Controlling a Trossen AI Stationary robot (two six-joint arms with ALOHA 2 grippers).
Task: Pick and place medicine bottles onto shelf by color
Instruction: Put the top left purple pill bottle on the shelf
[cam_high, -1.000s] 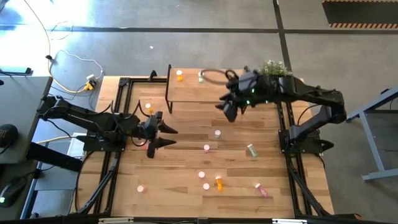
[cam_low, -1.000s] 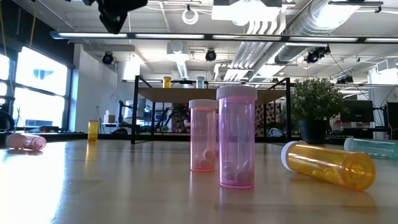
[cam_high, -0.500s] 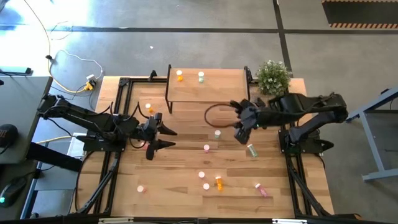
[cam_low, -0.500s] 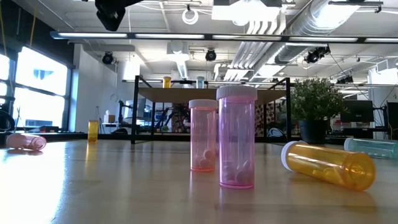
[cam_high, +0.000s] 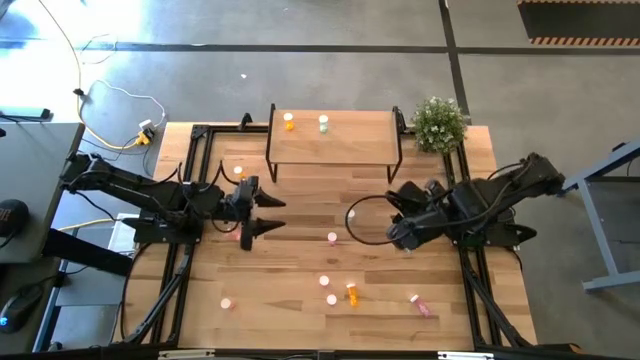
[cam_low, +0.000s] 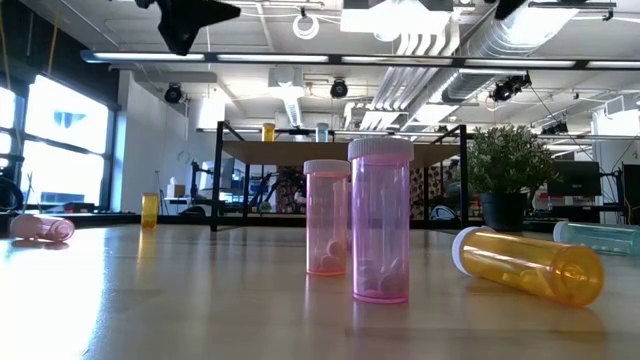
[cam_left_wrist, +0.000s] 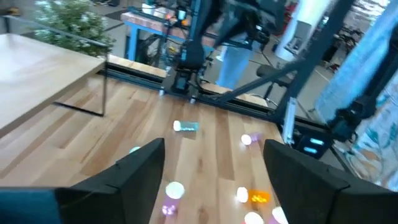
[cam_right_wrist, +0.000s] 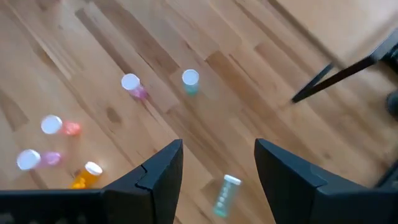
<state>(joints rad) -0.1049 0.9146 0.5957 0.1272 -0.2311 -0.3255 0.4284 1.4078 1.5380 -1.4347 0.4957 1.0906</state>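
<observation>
Directly beneath the open right pincer (cam_right_wrist: 214, 174) lies a green bottle (cam_right_wrist: 225, 194).

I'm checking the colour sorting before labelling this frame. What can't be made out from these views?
- High view: the right gripper covers the lying green bottle, so contact cannot be told.
- High view: bottles on the shelf, an orange one and a green one, are too small to read their contents.
- Low view: the left gripper is cut off by the top edge.
- Left wrist view: far bottles are blurred.

Both end effectors (cam_high: 268, 214) (cam_high: 392, 228) open, empty.
</observation>
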